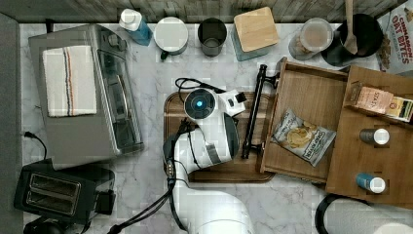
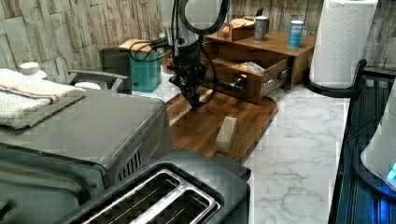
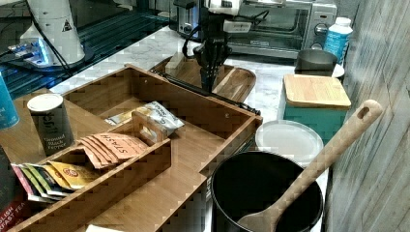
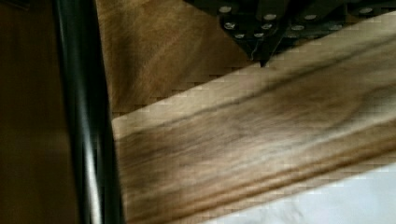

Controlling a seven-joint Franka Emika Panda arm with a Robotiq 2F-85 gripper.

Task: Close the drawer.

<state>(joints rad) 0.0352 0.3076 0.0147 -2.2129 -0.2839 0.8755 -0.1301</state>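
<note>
open drawer [image 1: 311, 92], chip bag [image 1: 303, 136] inside

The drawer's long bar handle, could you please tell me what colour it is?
Black; the drawer handle shows best in the top view.

The drawer [image 1: 311, 124] stands pulled out over the dark tray [image 1: 219, 170], its black bar handle [image 1: 254, 111] facing the pincer [image 2: 195, 103], which hangs low over the tray just beside that handle. In the top view, bare tray wood lies between the arm and the handle, a narrow lane. In the left view a small wooden block [image 2: 226, 134] stands on the tray's near part. Behind the tray a row of containers, among them a dark cup [image 1: 212, 36] and a teal box with a wooden lid [image 1: 255, 30], lines the wall. The toaster oven [image 1: 83, 92] walls off the top view's left. Bare marble worktop [image 2: 299, 158] stays open along the left view's right, up to the paper towel roll [image 2: 340, 42].
</note>
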